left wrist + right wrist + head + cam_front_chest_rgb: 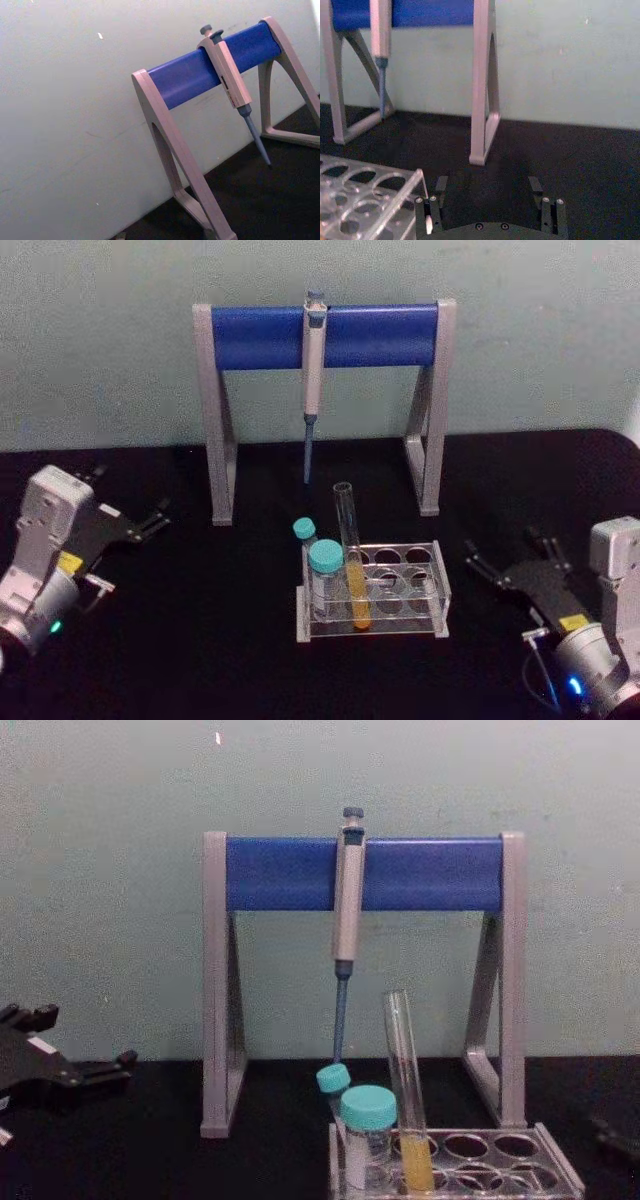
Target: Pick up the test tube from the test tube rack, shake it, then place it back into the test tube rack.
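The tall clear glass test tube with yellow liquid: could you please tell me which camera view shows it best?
The chest view: the tall clear glass test tube shows side-on, standing tilted in the clear plastic rack, yellow liquid in its lower part. The head view shows the tube from above, shortened.

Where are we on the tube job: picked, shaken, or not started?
Judged from how things lie, nothing looks done: the test tube stands in the test tube rack, yellow liquid at its bottom. Nothing is in hand: the left end effector and right end effector are both open, out at either side of the rack. Pick, shake and return are all left, unless a cycle has already finished.
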